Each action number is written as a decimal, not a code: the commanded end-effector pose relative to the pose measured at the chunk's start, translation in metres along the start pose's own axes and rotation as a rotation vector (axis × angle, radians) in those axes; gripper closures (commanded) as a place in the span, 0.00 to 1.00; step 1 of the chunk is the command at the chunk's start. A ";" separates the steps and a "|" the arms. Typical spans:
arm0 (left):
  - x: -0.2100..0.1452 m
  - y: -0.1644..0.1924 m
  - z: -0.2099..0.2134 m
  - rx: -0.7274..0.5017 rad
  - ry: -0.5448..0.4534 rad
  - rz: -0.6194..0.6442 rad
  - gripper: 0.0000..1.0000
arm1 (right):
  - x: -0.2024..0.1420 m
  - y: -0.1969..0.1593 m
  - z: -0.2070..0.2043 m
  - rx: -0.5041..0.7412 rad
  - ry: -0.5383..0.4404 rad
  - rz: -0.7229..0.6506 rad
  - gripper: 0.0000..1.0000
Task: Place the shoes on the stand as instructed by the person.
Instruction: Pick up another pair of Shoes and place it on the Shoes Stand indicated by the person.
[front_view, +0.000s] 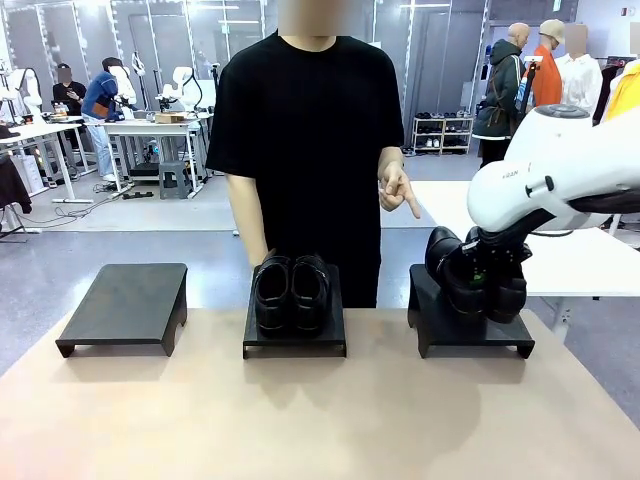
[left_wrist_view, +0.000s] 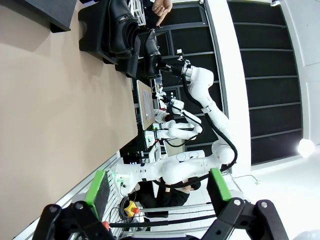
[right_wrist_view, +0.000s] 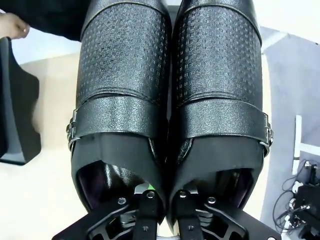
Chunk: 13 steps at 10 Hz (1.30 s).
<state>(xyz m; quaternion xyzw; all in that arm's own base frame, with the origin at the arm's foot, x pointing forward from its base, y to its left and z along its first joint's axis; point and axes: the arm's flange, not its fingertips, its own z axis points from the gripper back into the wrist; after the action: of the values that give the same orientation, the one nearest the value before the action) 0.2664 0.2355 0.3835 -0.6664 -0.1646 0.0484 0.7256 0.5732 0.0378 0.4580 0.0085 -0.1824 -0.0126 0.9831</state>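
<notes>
Front view: three black stands sit in a row on the tan table (front_view: 320, 420). The left stand (front_view: 125, 305) is bare. The middle stand (front_view: 295, 325) carries a pair of shoes (front_view: 291, 293), side by side, in front of the person (front_view: 305, 130). Over the right stand (front_view: 468, 320), the right arm reaches in from the right with its gripper (front_view: 490, 262) clamped on the second pair (front_view: 478, 275), which hangs tilted with toes up, its lower end at or just above the stand top; contact cannot be told. The person's hand (front_view: 398, 190) points a finger down toward the right stand.

Left wrist view, rolled sideways: the left gripper (left_wrist_view: 157, 192) stands wide open, holding nothing, its green-padded fingers (left_wrist_view: 97, 187) apart above the table edge. Far off, at the top of the picture, the second pair hangs from the right gripper beside the right stand, with the pointing hand just beyond.

Right wrist view: the right gripper (right_wrist_view: 162, 202) is closed on the inner walls of both shoes of the second pair (right_wrist_view: 170, 90), pinching them together at the openings. The shoes run straight away from the fingers (right_wrist_view: 145, 207), showing textured uppers and buckled straps. The table lies beneath them, and part of a stand (right_wrist_view: 17, 120) shows at left.
</notes>
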 end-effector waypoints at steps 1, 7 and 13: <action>-0.002 -0.002 -0.002 0.005 -0.011 -0.016 0.00 | 0.012 0.007 -0.004 -0.035 -0.054 -0.034 0.92; -0.002 -0.002 -0.002 0.005 -0.011 -0.016 0.00 | 0.011 0.011 -0.036 -0.027 -0.087 -0.036 0.92; -0.002 -0.002 -0.002 0.005 -0.011 -0.016 0.00 | 0.010 0.014 -0.047 -0.029 -0.093 -0.034 0.92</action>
<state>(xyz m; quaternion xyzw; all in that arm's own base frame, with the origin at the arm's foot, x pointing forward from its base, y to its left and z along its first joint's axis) 0.2665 0.2355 0.3835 -0.6664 -0.1646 0.0484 0.7256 0.5975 0.0441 0.4133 0.0090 -0.2059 -0.0137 0.9784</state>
